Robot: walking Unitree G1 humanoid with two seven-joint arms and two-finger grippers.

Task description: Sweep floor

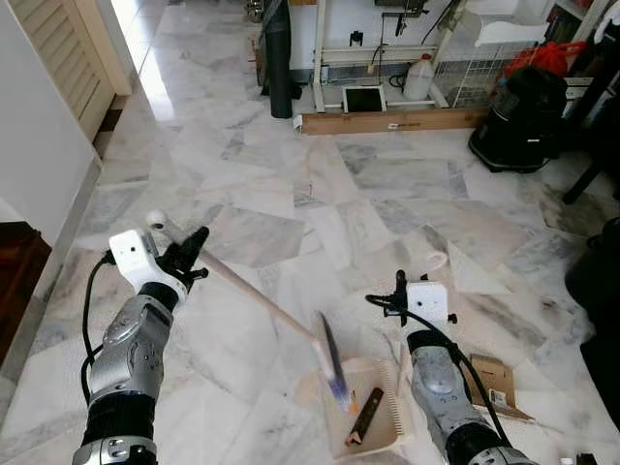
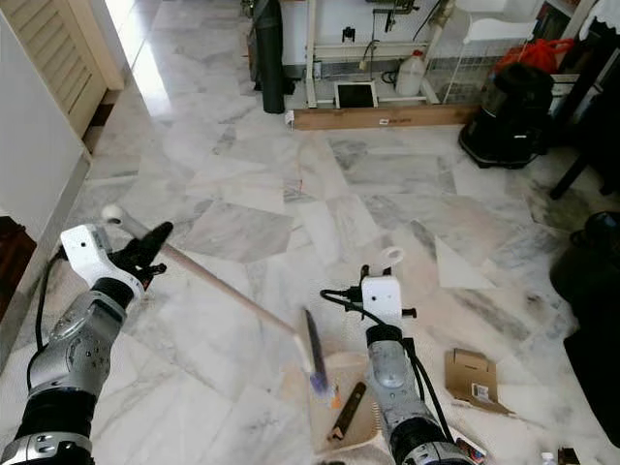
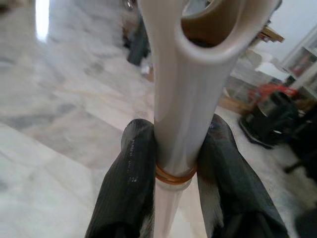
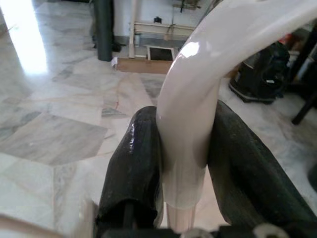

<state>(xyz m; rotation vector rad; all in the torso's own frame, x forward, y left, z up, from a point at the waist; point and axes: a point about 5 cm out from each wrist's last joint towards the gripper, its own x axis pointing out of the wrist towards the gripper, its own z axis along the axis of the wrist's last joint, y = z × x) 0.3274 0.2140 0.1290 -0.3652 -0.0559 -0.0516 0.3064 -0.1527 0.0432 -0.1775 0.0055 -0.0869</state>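
My left gripper is shut on the pale broom handle near its top end; the left wrist view shows both black fingers pressed on the handle. The handle slants down to the brush head, which rests at the edge of the beige dustpan on the marble floor. In the dustpan lie a dark brown stick and a small orange bit. My right gripper is shut on the dustpan's upright cream handle, whose loop end sticks out above it.
A flattened cardboard piece lies right of the dustpan, a white marble triangle of the floor beyond it. At the far side are a black vacuum, a wooden plank, a black cylinder and a white jug. A wall and a louvred door stand on the left.
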